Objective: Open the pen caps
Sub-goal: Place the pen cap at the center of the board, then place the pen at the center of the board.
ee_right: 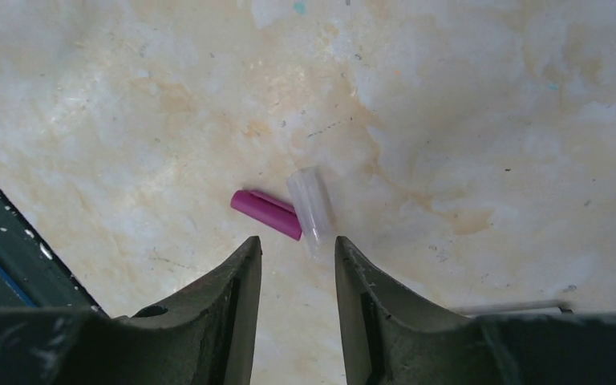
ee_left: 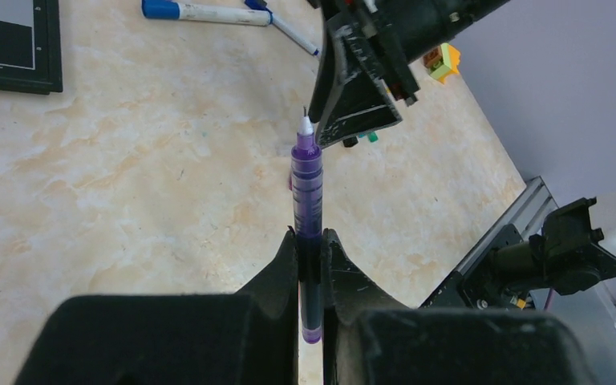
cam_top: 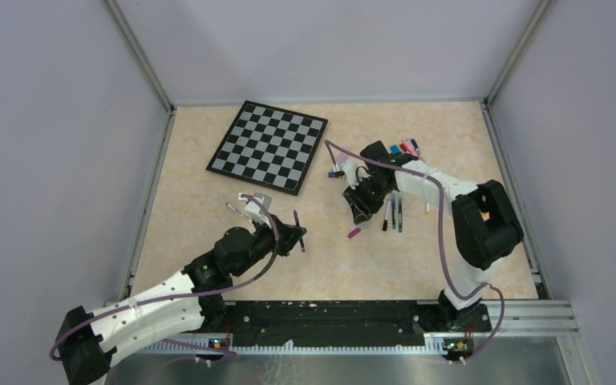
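Gripped closest to the lens in the left wrist view, the purple pen stands pinched in the left gripper. The jaws are clamped tight on the lower barrel and the bare writing tip points toward 12 o'clock. This pen has no cap on it, so I judge its part of the task done.

At about 10 o'clock of that gripper in the top view lies one white pen on the table; whether it is capped is too small to tell. The chessboard sits at about 12 o'clock.

Moving right, the purple cap lies flat on the table, roughly at 3 o'clock of the left gripper and 6 o'clock of the right gripper. A clear stubby piece lies against it; I cannot tell what it is. The right gripper hangs over both with its jaws partly apart and nothing between them, so the cap is free.

Farther right, at about 4 o'clock of the right gripper, three loose pens lie side by side. At about 1 o'clock, a cluster of pens shows blue, red and pink ends, which look like caps in place. The left wrist view also shows a blue-capped marker.

By my reading one pen is opened and most of the work is left: the held pen needs setting down, and the capped ones each need pulling apart.
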